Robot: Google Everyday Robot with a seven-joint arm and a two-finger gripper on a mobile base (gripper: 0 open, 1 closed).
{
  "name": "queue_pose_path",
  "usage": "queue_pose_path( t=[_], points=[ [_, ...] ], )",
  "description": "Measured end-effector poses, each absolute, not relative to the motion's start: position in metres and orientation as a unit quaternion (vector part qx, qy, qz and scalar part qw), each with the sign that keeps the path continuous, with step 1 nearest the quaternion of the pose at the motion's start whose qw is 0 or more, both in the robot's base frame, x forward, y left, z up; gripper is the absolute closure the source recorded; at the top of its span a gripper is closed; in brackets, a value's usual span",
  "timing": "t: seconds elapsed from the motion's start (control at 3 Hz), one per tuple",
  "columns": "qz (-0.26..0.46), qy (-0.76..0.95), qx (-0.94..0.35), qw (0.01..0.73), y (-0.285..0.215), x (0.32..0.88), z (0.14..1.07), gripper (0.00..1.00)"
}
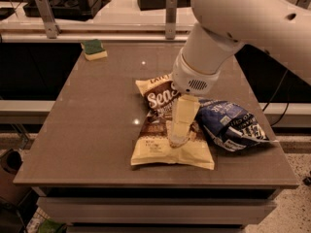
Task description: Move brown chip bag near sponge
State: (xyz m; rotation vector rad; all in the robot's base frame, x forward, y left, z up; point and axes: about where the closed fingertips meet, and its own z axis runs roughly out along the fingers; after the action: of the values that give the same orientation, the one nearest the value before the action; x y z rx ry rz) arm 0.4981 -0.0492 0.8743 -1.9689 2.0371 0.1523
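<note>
The brown chip bag (158,125) lies flat at the table's middle, cream edges, dark centre, "Sea Salt" lettering partly covered by my arm. My gripper (177,141) hangs from the white arm and points down at a slight tilt onto the bag's middle, its tip at or just above the bag. The sponge (94,49), green on top and yellow below, sits at the table's far left corner, well away from the bag and the gripper.
A blue chip bag (233,125) lies right beside the brown one, touching its right edge. The brown table (87,130) ends at a near edge just below the bags. Two metal posts (171,16) stand behind the far edge.
</note>
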Motion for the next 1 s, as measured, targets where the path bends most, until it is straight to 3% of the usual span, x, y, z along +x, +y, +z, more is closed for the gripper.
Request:
queue_pose_path(
  t=[0.33, 1.0],
  points=[
    [0.069, 0.705, -0.690, 0.149, -0.0357, 0.4962, 0.8551, 0.00],
    [0.067, 0.704, -0.691, 0.149, -0.0350, 0.4948, 0.8560, 0.41]
  ],
)
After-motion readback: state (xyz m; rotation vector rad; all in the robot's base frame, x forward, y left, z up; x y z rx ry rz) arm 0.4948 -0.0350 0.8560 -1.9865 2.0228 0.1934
